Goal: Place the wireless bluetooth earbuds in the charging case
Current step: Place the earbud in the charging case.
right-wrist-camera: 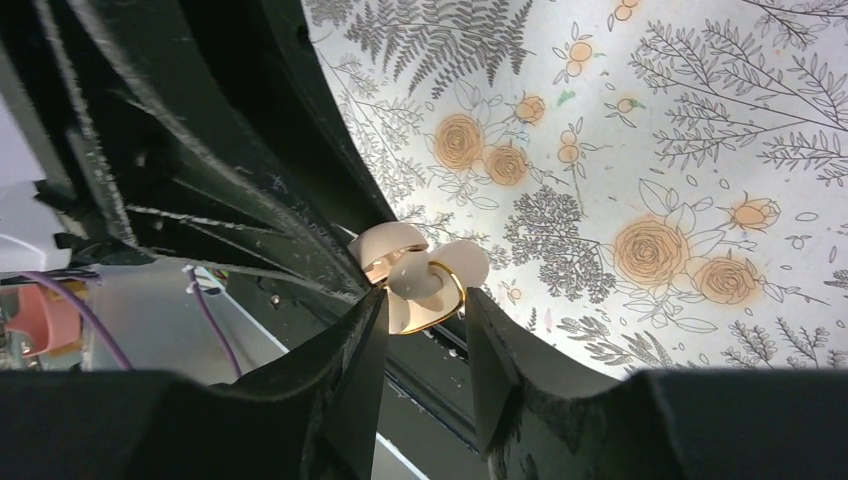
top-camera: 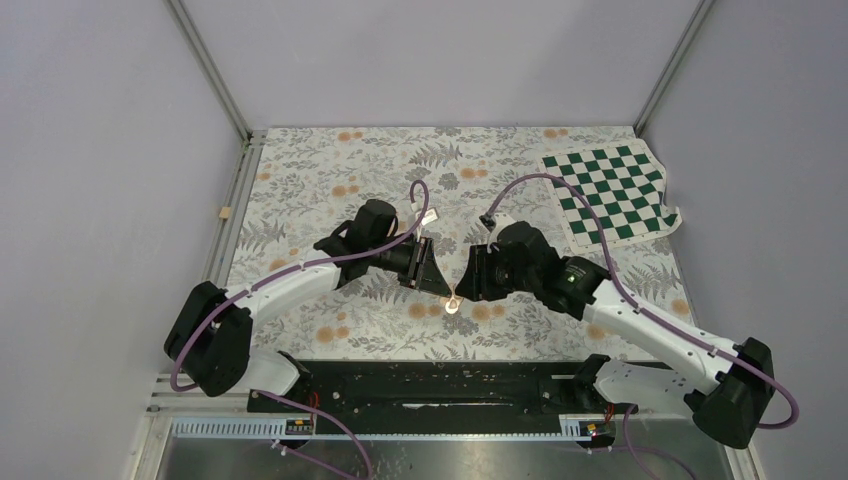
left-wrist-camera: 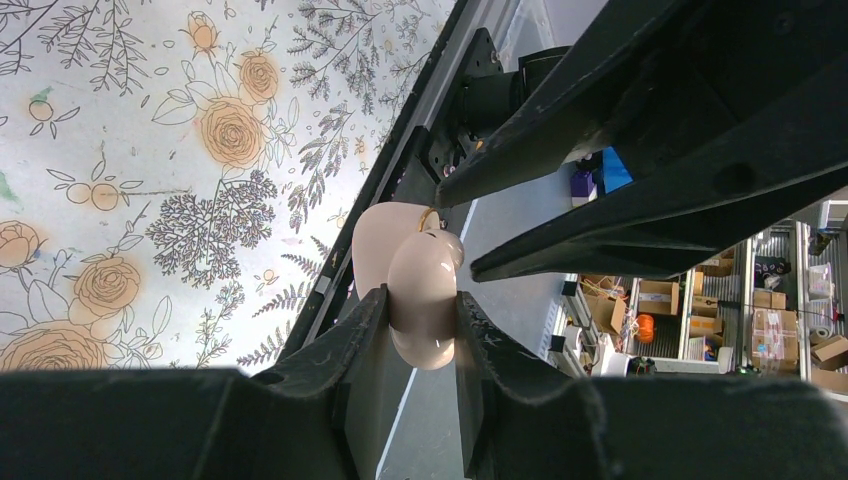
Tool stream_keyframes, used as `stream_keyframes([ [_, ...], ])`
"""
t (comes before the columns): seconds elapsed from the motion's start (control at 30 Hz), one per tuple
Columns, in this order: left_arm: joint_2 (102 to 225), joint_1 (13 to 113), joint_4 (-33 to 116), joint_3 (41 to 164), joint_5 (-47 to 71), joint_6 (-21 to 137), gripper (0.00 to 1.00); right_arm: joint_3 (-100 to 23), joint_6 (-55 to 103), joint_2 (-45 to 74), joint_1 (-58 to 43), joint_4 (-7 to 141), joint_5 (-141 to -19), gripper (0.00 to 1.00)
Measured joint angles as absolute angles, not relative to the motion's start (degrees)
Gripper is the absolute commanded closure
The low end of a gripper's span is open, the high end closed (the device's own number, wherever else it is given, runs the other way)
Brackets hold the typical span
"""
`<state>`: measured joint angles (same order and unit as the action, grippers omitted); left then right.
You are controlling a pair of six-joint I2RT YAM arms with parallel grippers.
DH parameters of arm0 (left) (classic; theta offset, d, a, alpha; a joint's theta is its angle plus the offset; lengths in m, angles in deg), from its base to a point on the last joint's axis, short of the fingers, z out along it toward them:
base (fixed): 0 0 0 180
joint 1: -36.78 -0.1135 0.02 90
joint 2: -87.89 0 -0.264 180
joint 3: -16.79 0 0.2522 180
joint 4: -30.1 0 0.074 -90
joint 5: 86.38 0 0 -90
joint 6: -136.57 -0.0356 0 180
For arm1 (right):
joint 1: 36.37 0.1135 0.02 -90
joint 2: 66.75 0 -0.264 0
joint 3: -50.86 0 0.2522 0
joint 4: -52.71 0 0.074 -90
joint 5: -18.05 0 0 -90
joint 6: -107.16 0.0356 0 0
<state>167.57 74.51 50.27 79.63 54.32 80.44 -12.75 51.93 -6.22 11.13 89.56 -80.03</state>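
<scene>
Two arms of mine are pointing toward each other over the table, whose flowered cloth is filling the middle of the top view. My left arm is lying stretched in from the left and my right arm from the right, both well above the cloth, with purple cables running along them. At the far right corner, well apart from the work, a green-and-white chequered mat is lying on the cloth.

My left gripper is clenching the case. In the left wrist view both dark fingers are pressing against the pale peach shell, one on each side. The case is sitting between the two gripper tips, near the table's front edge, where the top view is showing it as a bright pale spot. Its lid is standing open, the two rounded halves showing as separate lobes. The case is clear of the cloth.

My right gripper is standing with its fingers partly apart, flanking the gold-rimmed mouth of the case. Each fingertip is lying against or just beside that rim, and I cannot tell whether the pads are gripping anything.

One bud, cream and far smaller than the case, is showing at the mouth, between my right fingertips. Whether it is seated in its hollow is not discernible.
</scene>
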Motion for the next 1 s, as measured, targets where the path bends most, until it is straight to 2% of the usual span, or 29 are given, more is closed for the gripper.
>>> stream_keyframes([
  [0.6,167.6,74.5,50.7,79.7,54.2,80.0,1.0,-16.8,50.9,-3.1,14.5,91.6,-74.8,0.6],
  [0.7,167.6,74.5,50.7,79.7,54.2,80.0,1.0,-18.0,50.4,-2.0,15.2,92.3,-73.8,0.65],
  [0.93,167.6,74.5,50.7,79.7,54.1,79.9,1.0,-18.7,49.5,-1.0,16.3,94.9,-71.4,0.65],
  [1.0,167.6,74.5,50.7,79.7,54.1,79.9,1.0,-19.0,49.4,-0.9,16.5,95.1,-71.2,0.69],
])
